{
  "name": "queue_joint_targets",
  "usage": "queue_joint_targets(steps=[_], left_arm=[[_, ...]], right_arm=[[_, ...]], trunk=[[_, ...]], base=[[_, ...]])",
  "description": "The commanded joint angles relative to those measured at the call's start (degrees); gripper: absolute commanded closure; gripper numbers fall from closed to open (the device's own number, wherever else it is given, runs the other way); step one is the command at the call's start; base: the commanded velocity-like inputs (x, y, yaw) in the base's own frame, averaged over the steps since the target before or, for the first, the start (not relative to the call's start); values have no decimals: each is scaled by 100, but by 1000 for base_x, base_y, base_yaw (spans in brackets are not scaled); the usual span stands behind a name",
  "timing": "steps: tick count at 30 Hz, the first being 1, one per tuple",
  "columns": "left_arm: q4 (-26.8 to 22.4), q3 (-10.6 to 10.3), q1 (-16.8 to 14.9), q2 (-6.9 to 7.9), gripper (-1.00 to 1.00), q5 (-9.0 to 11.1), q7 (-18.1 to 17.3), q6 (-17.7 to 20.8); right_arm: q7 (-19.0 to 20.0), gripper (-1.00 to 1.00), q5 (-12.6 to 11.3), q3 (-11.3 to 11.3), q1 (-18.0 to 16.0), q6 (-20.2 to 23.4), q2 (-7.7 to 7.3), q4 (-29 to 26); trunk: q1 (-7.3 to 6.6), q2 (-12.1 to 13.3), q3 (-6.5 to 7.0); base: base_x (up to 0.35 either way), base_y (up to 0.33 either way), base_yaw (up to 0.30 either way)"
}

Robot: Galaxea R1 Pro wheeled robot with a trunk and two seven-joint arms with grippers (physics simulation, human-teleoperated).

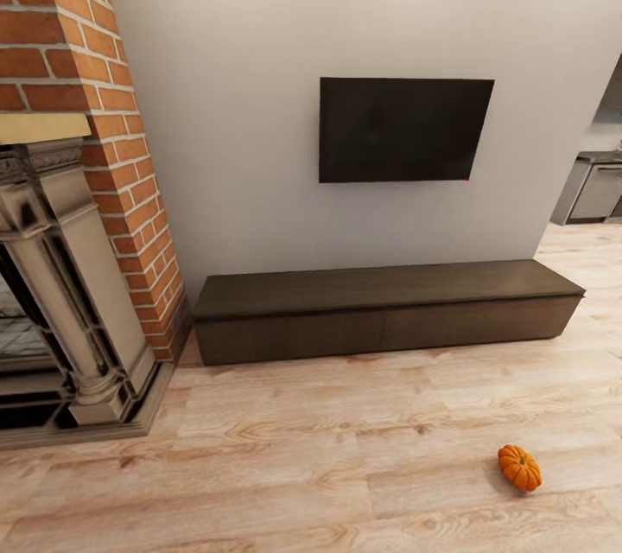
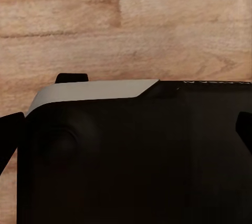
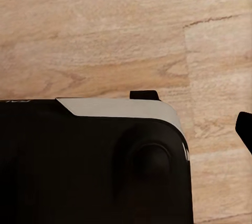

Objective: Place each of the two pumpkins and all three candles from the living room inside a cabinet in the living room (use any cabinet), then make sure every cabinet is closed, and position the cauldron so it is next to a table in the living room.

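A small bright-orange pumpkin [image 1: 519,467] lies on the wooden floor at the lower right of the head view, well in front of the cabinet. The cabinet [image 1: 380,324], long, low and dark brown, stands against the white wall with its flat fronts shut. In the left wrist view my left gripper [image 2: 126,129] hangs open over my own dark base, one fingertip [image 2: 8,132] at each side edge. My right gripper [image 3: 126,129] looks open too, with one fingertip [image 3: 245,129] showing over the floor. Neither holds anything.
A black TV [image 1: 402,130] hangs on the wall above the cabinet. A brick chimney [image 1: 104,104] and stone fireplace [image 1: 60,302] fill the left side. Grey kitchen units [image 1: 600,190] show past the wall's right end. Bare wooden floor [image 1: 302,467] lies between me and the cabinet.
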Motion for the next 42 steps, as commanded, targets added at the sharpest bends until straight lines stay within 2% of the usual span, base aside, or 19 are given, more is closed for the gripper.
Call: queue_joint_targets(steps=[1, 34, 42], left_arm=[[-1, 8, -1, -1, -100, 3, -5, -14], [-1, 4, -1, 12, -100, -5, 0, -14], [-250, -13, -22, 15, -100, -8, -3, 44]], right_arm=[[-22, -100, -1, 4, -3, -16, 3, 2], [140, -100, 22, 7, -3, -65, 0, 15], [127, -100, -3, -4, -3, -6, 4, -20]], trunk=[[0, -3, -5], [0, -3, -17], [0, -3, -17]], base=[[0, 0, 0], [0, 0, 4], [0, 0, 0]])
